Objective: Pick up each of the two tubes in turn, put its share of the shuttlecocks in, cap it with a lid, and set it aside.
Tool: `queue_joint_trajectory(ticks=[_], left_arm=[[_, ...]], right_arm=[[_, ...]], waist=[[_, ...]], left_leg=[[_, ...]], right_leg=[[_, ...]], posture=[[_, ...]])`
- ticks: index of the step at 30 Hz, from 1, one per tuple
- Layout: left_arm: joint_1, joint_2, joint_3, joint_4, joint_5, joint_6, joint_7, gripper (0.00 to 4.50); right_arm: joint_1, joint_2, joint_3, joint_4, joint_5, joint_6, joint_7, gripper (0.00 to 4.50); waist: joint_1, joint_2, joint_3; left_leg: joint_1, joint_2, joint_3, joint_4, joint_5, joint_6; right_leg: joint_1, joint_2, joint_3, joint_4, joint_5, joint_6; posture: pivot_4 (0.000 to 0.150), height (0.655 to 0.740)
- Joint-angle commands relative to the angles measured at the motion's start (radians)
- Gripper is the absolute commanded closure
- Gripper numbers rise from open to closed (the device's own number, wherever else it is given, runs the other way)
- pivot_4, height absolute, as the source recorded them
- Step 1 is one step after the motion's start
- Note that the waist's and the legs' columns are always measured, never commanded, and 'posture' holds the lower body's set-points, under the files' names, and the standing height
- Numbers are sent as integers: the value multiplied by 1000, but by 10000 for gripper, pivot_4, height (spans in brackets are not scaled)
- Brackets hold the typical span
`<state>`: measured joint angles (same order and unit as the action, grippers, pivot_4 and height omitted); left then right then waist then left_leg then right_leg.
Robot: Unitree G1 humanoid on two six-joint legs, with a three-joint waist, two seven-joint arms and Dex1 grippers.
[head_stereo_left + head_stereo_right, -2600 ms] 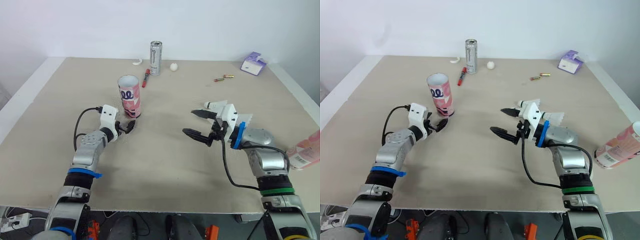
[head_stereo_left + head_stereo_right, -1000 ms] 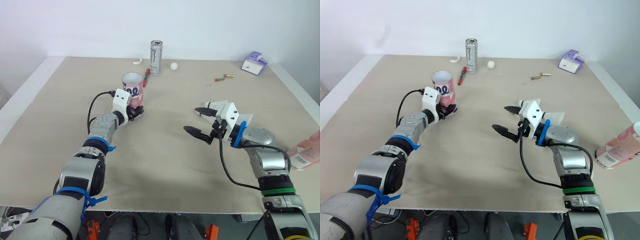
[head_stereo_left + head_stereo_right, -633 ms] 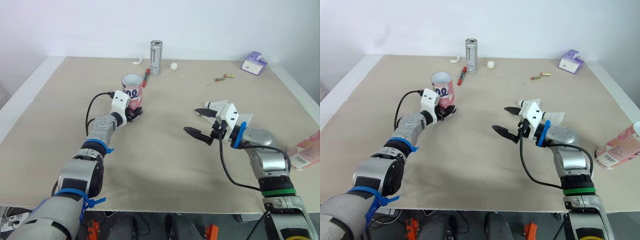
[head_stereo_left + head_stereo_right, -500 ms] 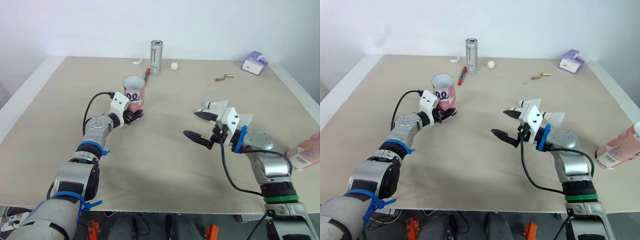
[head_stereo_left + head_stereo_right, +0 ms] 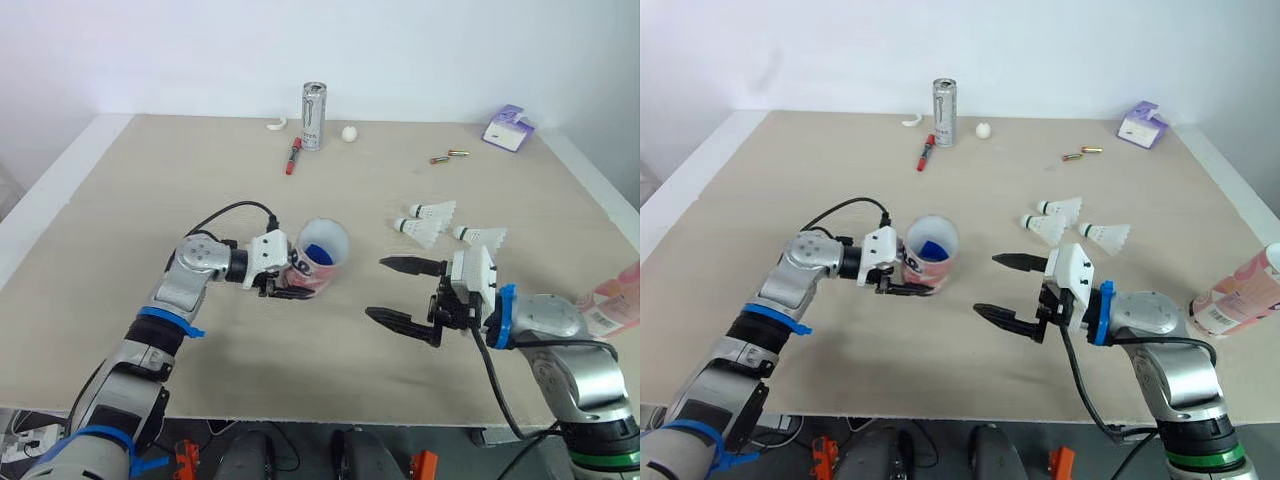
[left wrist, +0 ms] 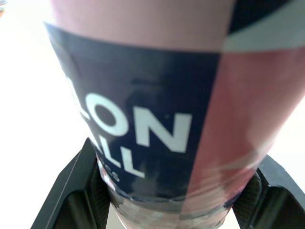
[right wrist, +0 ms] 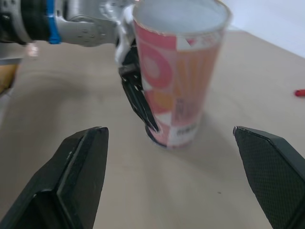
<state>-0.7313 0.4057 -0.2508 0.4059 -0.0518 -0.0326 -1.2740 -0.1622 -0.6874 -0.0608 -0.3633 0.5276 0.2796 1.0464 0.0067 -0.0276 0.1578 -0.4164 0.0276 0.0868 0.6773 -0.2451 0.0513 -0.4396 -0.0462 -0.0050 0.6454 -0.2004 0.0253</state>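
My left gripper (image 5: 283, 281) is shut on the lower part of a pink tube (image 5: 320, 260) near the middle of the table. The tube leans, its open mouth up and blue showing inside. In the left wrist view the tube (image 6: 157, 95) sits between both fingers (image 6: 71, 191). My right gripper (image 5: 376, 287) is open and empty, just right of the tube, which also appears in the right wrist view (image 7: 178, 71). Three white shuttlecocks (image 5: 425, 212) (image 5: 418, 228) (image 5: 480, 236) lie behind the right gripper. A second pink tube (image 5: 612, 305) stands at the table's right edge.
At the back stand a silver can (image 5: 313, 116), a red marker (image 5: 292, 156), a white ball (image 5: 348, 132) and a curved white piece (image 5: 274, 124). Two small batteries (image 5: 448, 156) and a purple box (image 5: 507, 127) lie back right.
My left gripper closed on the tube and carried it from the back left to the middle, tilting it. The right gripper drew back toward the front edge, uncovering the shuttlecocks.
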Motion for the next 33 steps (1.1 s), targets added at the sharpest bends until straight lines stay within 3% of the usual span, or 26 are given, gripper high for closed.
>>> queue_joint_trajectory(ticks=[1, 9, 18, 26, 33], left_arm=[[3, 22, -48, -163, -28, 148, -53, 18283], [37, 75, -127, -335, -47, 389, -113, 18283], [49, 86, -159, -314, -12, 368, -84, 18283], [44, 93, -172, -303, -5, 346, -74, 18283], [42, 96, -182, -324, -12, 365, -82, 18283]], right_arm=[[44, -25, -29, -72, 52, 23, 17, 0], [112, -17, -59, -80, 74, 18, 2, 0], [118, 4, -80, -63, 94, 22, -33, 0], [-44, 61, -160, 124, 76, 198, -337, 0], [-234, 96, -97, 344, -29, 220, -431, 0]], waist=[[0, 0, 0], [0, 0, 0], [0, 0, 0], [0, 0, 0], [0, 1, -1]], left_leg=[[0, 0, 0, 0, 0, 0], [0, 2, -1, 0, 0, 0], [1, 3, -2, 1, 0, 0], [6, 3, -1, 1, 1, 0], [9, 3, 2, 0, 1, 1]], right_leg=[[0, 0, 0, 0, 0, 0], [0, 3, 1, 0, -1, 1], [1, 5, 1, 0, -1, -1], [5, 4, 3, 0, -3, -4], [5, 5, 6, 1, -2, -5]], posture=[[1500, 7400], [1500, 7400], [1500, 7400], [1500, 7400], [1500, 7400]])
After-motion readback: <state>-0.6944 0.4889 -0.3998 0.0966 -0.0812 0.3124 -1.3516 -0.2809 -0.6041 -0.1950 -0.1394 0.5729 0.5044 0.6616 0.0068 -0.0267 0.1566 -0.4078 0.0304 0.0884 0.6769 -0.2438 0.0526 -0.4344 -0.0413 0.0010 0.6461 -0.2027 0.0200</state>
